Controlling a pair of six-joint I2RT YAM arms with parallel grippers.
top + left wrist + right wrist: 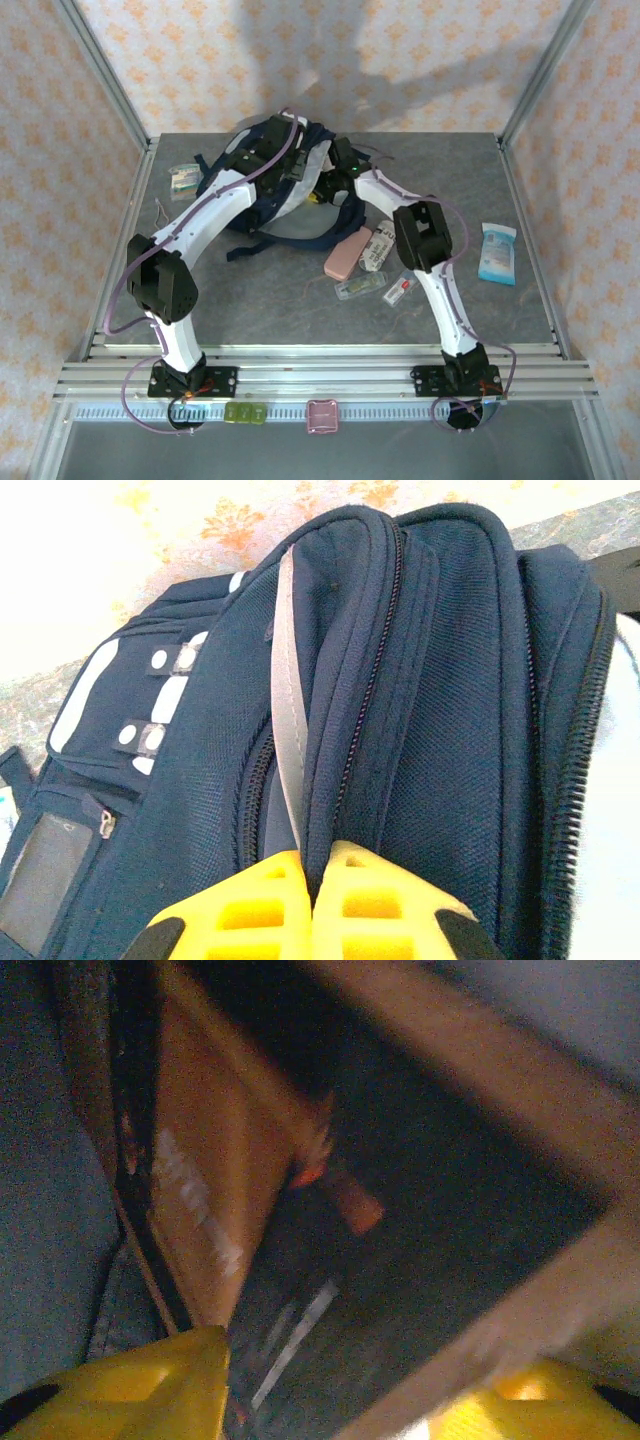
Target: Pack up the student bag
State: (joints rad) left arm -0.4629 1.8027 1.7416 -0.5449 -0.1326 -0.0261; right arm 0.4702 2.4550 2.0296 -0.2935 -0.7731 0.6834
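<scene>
- Left wrist: the left gripper is clenched on the grey stripe of the student bag.
- Right wrist: the right gripper stands released, fingers apart, amid dim, blurred surfaces.
- Top: both arms reach the student bag, which lies far-centre on the counter.

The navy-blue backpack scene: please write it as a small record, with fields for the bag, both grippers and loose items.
bag: large navy-blue fabric backpack, far centre of grey table
left gripper: shut, pinching backpack fabric beside its grey stripe
right gripper: fingers apart, at backpack's dark opening; view blurred
loose items: pink oblong case, light-blue tissue pack
</scene>
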